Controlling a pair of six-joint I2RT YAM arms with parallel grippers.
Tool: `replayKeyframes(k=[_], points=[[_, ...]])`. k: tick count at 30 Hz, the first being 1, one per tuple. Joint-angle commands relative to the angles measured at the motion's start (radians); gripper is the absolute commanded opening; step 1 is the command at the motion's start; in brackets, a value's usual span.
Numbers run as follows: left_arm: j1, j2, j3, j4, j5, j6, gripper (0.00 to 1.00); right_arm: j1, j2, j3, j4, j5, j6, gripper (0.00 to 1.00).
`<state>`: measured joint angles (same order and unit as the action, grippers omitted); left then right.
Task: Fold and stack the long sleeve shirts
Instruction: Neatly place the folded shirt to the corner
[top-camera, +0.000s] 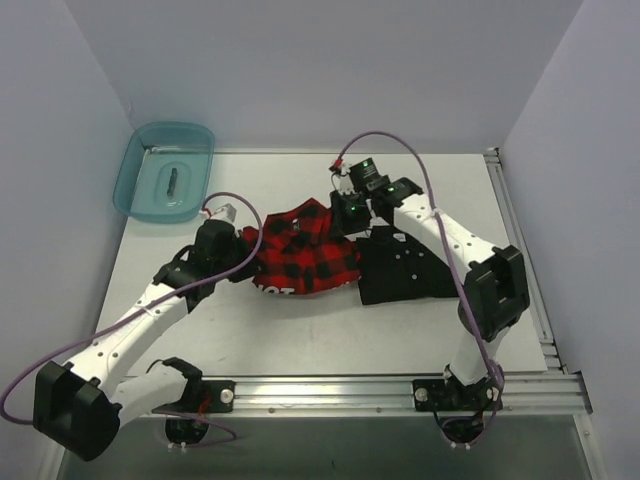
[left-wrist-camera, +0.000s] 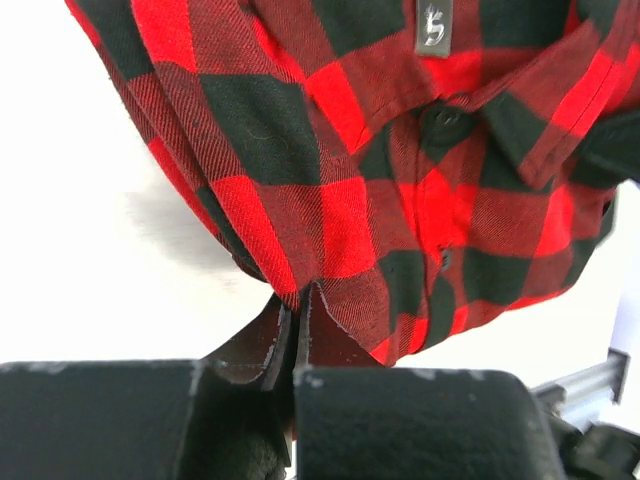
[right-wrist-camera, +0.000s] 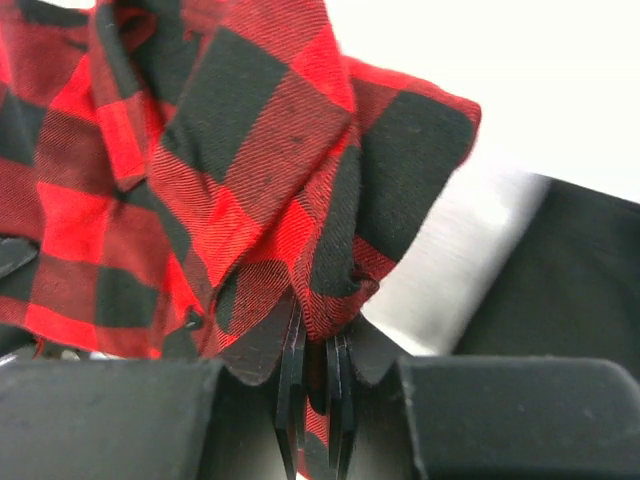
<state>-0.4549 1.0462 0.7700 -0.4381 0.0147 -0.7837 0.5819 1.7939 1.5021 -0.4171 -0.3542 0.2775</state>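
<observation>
Gripping the plaid shirt (top-camera: 305, 255) at two edges, you look to be in the fold step for this first garment.

You have the left gripper (left-wrist-camera: 297, 320) pinched tight on a fold of red-and-black cloth at the shirt's left side in the top view. The right gripper (right-wrist-camera: 315, 345) is clamped on a bunched edge at its upper right. The shirt hangs from both grippers above the centre of the table (top-camera: 300, 340). The black shirt (top-camera: 405, 265) lies just right of centre, touching the plaid, and seems fairly compact. Your next move probably calls for both arms travelling together, drawing the cloth taut and clear of the black one before you lay it flat. Count: two shirts, one plaid and one black; two grippers; one teal bin (top-camera: 165, 170) at the upper left.
</observation>
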Motion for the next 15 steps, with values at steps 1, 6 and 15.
replayKeyframes(k=[1,6,15], points=[[-0.083,0.028,0.103,0.036,-0.048,-0.028,0.0,-0.077,-0.111,0.017,-0.118,0.089,-0.063,0.0],[-0.189,0.122,0.193,0.159,-0.07,-0.065,0.0,-0.195,-0.203,0.023,-0.21,0.162,-0.145,0.0],[-0.413,0.423,0.377,0.351,-0.11,-0.057,0.0,-0.462,-0.333,-0.091,-0.227,0.247,-0.173,0.0]])
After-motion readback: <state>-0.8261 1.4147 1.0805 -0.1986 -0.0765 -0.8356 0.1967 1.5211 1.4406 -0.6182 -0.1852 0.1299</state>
